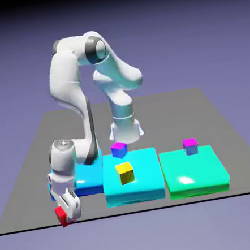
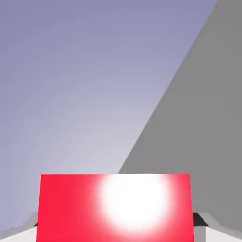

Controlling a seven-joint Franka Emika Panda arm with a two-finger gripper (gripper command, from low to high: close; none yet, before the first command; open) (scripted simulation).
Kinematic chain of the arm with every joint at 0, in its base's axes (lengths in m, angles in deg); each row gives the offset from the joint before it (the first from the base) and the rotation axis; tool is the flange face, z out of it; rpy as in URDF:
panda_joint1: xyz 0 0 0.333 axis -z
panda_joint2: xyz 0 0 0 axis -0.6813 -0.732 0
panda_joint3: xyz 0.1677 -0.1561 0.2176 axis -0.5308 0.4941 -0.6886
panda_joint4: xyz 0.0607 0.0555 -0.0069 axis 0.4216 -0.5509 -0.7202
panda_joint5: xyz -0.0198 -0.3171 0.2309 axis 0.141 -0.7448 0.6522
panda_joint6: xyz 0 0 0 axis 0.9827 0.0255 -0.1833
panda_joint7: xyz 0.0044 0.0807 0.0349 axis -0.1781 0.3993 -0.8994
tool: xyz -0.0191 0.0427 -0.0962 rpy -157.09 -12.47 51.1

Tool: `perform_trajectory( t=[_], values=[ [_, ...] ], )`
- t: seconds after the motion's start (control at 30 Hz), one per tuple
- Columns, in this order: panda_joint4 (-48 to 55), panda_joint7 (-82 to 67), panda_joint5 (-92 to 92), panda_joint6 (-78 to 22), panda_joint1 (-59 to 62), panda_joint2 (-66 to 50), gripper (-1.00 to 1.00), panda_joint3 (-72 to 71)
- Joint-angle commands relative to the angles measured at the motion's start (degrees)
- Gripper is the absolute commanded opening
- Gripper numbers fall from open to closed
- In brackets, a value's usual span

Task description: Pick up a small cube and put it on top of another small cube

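Observation:
The small red cube (image 1: 63, 216) sits at the table's near edge on the exterior view's left, with my gripper (image 1: 66, 213) shut on it. In the hand view the red cube (image 2: 116, 208) fills the bottom between my fingertips (image 2: 201, 230), which it mostly hides. One magenta-topped blue cube (image 1: 119, 149) stands at the back edge of the cyan slab (image 1: 134, 189). A second one (image 1: 190, 146) stands at the back of the green slab (image 1: 194, 173).
A yellow cube (image 1: 125, 173) rests on the cyan slab. A blue slab (image 1: 90, 179) lies behind my hand, partly hidden by the arm. The table's near edge (image 1: 164, 206) runs just under the red cube.

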Motion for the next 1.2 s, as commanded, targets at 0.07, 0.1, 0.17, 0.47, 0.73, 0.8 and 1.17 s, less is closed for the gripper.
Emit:
perform_trajectory(
  t=[0.07, 0.1, 0.17, 0.47, 0.73, 0.8, 1.17],
  values=[
    [-2.09, -3.46, 2.75, -3.98, 0.05, 3.92, -1.00, -2.64],
    [-2.46, -1.87, 4.15, -5.32, -2.02, 5.12, -1.00, -3.67],
    [-4.07, 2.88, 7.37, -8.46, -6.17, 8.78, -1.00, -7.22],
    [-12.89, 24.79, 19.91, -20.91, -20.33, 25.98, -1.00, -24.87],
    [-21.75, 44.21, 29.38, -30.52, -29.33, 41.51, -1.00, -41.48],
    [-23.30, 48.48, 29.12, -29.95, -28.20, 44.05, -1.00, -43.47],
    [-24.86, 53.01, 23.26, -23.73, -7.45, 39.00, -1.00, -62.98]
  ],
)
